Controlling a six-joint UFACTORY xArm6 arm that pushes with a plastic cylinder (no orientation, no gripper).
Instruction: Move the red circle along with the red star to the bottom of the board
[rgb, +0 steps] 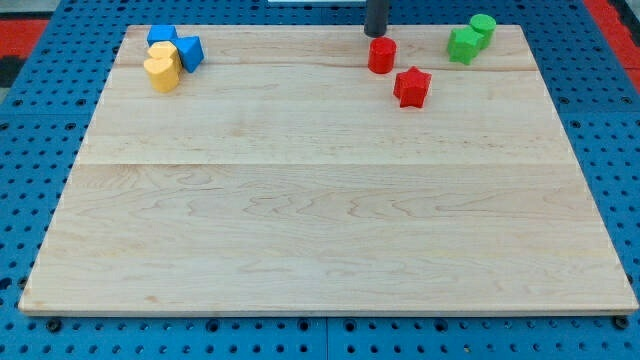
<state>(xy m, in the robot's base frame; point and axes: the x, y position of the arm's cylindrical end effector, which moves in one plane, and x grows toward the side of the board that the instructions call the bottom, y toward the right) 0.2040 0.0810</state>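
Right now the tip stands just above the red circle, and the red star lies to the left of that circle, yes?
Not quite. In the camera view my tip does stand just above the red circle, but the red star lies to its lower right, not its left.

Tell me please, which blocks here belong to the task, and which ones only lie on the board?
Belong to the task:
red circle
red star
my tip, just above the red circle in the view

Only lying about:
blue blocks, top left
yellow blocks, top left
green blocks, top right
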